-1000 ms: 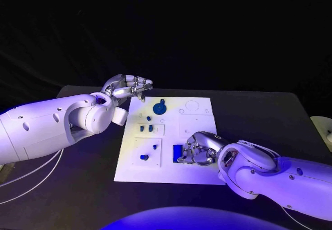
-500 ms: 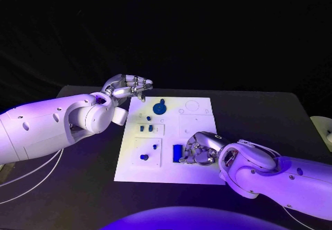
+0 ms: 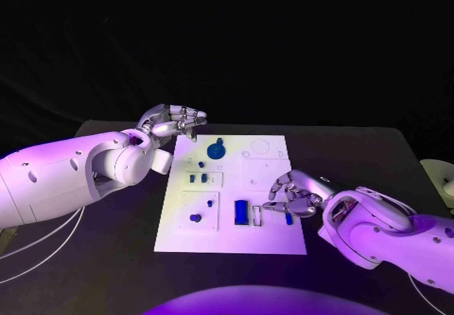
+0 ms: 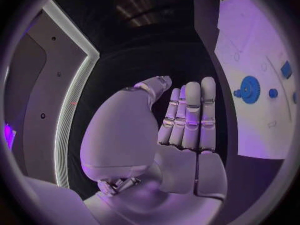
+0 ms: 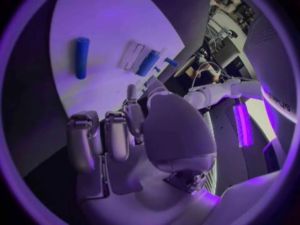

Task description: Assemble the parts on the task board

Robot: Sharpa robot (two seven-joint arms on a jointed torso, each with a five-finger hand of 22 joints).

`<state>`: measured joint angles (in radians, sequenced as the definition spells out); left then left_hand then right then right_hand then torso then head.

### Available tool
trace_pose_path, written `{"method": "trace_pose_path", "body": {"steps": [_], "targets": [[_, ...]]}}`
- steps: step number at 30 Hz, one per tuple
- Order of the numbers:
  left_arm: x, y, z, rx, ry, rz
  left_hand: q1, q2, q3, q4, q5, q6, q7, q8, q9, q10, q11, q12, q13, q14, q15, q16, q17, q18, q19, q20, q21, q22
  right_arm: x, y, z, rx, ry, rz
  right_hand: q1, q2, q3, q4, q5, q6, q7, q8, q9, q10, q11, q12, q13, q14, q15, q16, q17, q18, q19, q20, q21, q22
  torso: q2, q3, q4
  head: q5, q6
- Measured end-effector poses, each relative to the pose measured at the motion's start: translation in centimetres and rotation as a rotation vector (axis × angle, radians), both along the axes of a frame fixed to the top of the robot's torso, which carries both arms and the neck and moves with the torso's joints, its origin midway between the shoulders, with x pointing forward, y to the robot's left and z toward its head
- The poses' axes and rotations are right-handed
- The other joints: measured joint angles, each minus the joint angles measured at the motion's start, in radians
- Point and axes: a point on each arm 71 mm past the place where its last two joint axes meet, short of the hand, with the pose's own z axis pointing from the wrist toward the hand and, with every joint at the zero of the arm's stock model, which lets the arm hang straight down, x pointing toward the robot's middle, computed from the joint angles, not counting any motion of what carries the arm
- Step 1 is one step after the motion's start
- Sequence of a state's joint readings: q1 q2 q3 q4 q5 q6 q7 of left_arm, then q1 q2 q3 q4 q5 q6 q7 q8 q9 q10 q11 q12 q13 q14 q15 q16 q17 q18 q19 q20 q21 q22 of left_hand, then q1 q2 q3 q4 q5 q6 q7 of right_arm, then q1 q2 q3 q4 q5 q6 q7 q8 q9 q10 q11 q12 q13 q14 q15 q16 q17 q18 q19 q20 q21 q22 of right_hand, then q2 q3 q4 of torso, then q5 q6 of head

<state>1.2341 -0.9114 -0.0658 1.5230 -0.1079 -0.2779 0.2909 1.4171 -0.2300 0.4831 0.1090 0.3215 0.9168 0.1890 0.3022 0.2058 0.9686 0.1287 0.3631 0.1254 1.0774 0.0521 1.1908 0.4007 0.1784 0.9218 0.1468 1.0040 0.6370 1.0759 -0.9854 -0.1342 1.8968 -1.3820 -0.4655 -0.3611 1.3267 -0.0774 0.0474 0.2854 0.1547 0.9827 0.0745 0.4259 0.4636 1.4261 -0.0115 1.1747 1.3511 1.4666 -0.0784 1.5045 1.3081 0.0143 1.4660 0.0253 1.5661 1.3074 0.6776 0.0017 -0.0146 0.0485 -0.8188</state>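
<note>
On the dark bench [image 3: 113, 262], the right hand [image 3: 293, 195] has lifted off the task board [image 3: 274, 239], fingers loosely spread and empty, leaving a small blue peg [image 3: 288, 218] beside the blue block [image 3: 241, 212]; the left hand [image 3: 175, 121] hovers open-fingered beyond the board's far corner.

The task board [image 3: 274, 239] loses part of its right side beneath the right hand. Left wrist view: the board [image 4: 262, 60] runs off the circle's rim. The tiny blue parts [image 3: 196, 177] mid-board stay too small to identify.
</note>
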Motion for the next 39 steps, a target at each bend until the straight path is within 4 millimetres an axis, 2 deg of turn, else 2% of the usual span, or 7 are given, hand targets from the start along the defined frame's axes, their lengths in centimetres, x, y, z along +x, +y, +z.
{"method": "trace_pose_path", "body": {"steps": [6, 13, 15, 25, 31, 35, 39], "targets": [[0.0, 0.0, 0.0, -0.001, -0.001, -0.001, 0.0, 0.0, 0.0, 0.0, 0.0, 0.0, 0.0, 0.0, 0.0, 0.0, 0.0, 0.0, 0.001, 0.0, 0.0, 0.0, 0.0, 0.0, 0.0, 0.0, 0.0, 0.0, 0.3, -2.7, 0.1, -0.008, -0.01, -0.055, 0.019, -0.01, 0.014, 0.003, 0.022, -0.02, 0.013, -0.032, -0.016, -0.004, 0.01, -0.007, -0.01, -0.002, 0.009, 0.0, 0.0, 0.0, 0.0, 0.008, 0.0, 0.0, 0.0, 0.0, -0.0056, -0.013, 0.008], [0.0, -0.1, 0.0, -0.001, -0.002, -0.001, 0.0, 0.0, 0.0, 0.0, 0.0, 0.0, 0.0, 0.0, 0.0, 0.0, 0.0, 0.0, 0.001, 0.0, 0.0, 0.0, 0.0, 0.0, 0.0, 0.0, 0.0, 0.0, -0.1, -4.2, -0.7, -0.035, 0.003, -0.082, 0.021, -0.007, 0.018, 0.004, 0.029, -0.02, 0.013, -0.033, -0.019, -0.008, 0.014, -0.007, -0.01, -0.002, 0.009, 0.0, 0.0, 0.0, 0.0, 0.008, 0.0, 0.0, -0.001, 0.0018, -0.0138, -0.022, 0.01], [0.0, -0.1, 0.0, -0.002, -0.002, -0.002, 0.0, 0.0, 0.0, 0.0, 0.0, 0.0, 0.0, 0.0, 0.0, 0.0, 0.0, 0.0, 0.001, 0.0, 0.0, 0.0, 0.0, 0.0, 0.0, 0.0, 0.0, 0.0, -0.3, -4.5, -1.0, -0.047, 0.009, -0.091, 0.021, -0.007, 0.018, 0.004, 0.029, -0.012, 0.013, -0.033, -0.02, -0.008, 0.014, -0.007, -0.01, -0.002, 0.009, 0.0, 0.0, 0.0, 0.0, 0.015, 0.0, 0.0, -0.002, 0.0024, -0.0148, -0.025, 0.008], [0.0, -0.1, 0.0, -0.002, -0.001, -0.004, 0.0, 0.0, 0.0, 0.0, 0.0, 0.0, 0.0, 0.0, 0.0, 0.0, 0.0, 0.0, 0.001, 0.0, 0.0, 0.0, 0.0, 0.0, 0.0, 0.0, 0.0, 0.0, -1.1, -4.8, -2.5, -0.105, 0.044, -0.113, -0.034, -0.007, 0.015, 0.007, 0.029, 0.007, 0.008, -0.038, -0.023, -0.004, 0.017, -0.001, -0.046, -0.002, 0.009, 0.0, 0.0, 0.0, 0.0, 0.015, 0.0, 0.001, -0.002, 0.0022, -0.015, -0.029, 0.007], [0.0, -0.1, 0.0, -0.002, -0.001, -0.005, -0.004, 0.004, 0.0, 0.0, 0.0, 0.0, 0.0, 0.0, 0.0, 0.0, 0.0, 0.005, 0.001, 0.0, 0.0, 0.0, 0.0, 0.0, 0.0, 0.0, 0.0, 0.0, -1.2, -4.1, -2.9, -0.118, 0.052, -0.111, -0.035, -0.007, 0.015, 0.007, 0.029, 0.01, 0.005, -0.038, -0.023, -0.004, 0.017, -0.001, -0.043, -0.002, 0.009, 0.0, 0.0, 0.0, 0.0, 0.015, 0.0, 0.001, -0.001, 0.0012, -0.0133, -0.029, 0.005], [0.0, 0.0, 0.0, -0.002, -0.001, -0.005, -0.004, 0.004, 0.0, 0.0, 0.0, 0.0, 0.0, 0.0, 0.0, 0.0, 0.0, 0.005, 0.001, 0.0, 0.0, 0.0, 0.0, 0.0, 0.0, 0.0, 0.0, 0.0, -1.1, -4.0, -3.1, -0.126, 0.053, -0.114, -0.035, -0.007, 0.015, 0.007, 0.029, 0.014, 0.008, -0.038, -0.023, -0.004, 0.017, -0.001, -0.043, -0.002, 0.009, 0.0, 0.0, 0.0, 0.0, 0.015, 0.0, 0.0, -0.001, 0.0007, -0.0128, -0.028, 0.002], [0.0, 0.0, 0.0, -0.002, 0.0, -0.005, -0.004, 0.004, 0.0, 0.0, 0.0, 0.0, 0.0, 0.0, 0.0, 0.0, 0.0, 0.005, 0.002, 0.0, 0.0, 0.0, 0.0, 0.0, 0.0, 0.0, 0.0, 0.0, -0.9, -3.8, -3.4, -0.133, 0.056, -0.115, -0.035, -0.007, 0.015, 0.007, 0.025, 0.018, 0.004, -0.037, -0.023, 0.0, 0.013, -0.001, -0.041, -0.002, 0.009, 0.0, 0.0, 0.0, 0.0, 0.015, 0.0, 0.0, -0.001, 0.0001, -0.0128, -0.027, 0.0]]}}
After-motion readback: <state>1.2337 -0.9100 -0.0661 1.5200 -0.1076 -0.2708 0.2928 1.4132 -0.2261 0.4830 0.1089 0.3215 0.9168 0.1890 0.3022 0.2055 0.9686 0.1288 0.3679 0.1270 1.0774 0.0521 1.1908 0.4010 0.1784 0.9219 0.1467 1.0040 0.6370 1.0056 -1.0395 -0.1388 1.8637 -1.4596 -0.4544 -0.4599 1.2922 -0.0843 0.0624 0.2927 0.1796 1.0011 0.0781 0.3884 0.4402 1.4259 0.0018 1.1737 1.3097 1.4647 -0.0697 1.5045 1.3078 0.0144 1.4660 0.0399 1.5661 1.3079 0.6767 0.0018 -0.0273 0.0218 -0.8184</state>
